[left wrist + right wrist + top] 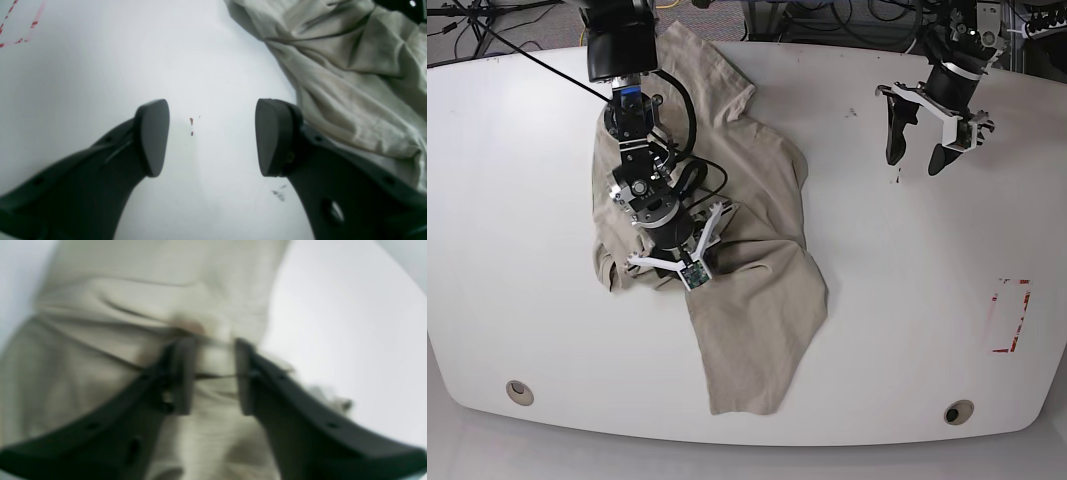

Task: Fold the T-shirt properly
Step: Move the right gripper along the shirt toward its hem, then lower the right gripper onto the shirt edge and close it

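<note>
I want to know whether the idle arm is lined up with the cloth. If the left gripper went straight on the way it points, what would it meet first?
Probably the bare white table, not the T-shirt. The left gripper stands open over empty tabletop, with the cloth off to one side past one finger. Its height above the table is hard to judge.

I'm working in what looks like a robotics lab. The white table (pixel 877 300) is a plain rounded work surface with round ports (pixel 519 392) near its front corners and a red tape rectangle (pixel 1010 316) marked on it. Behind its far edge I see bundles of loose cables (pixel 827 20) on the floor. Two black arms with wrist cameras stand over the table, nothing domestic around them.
</note>
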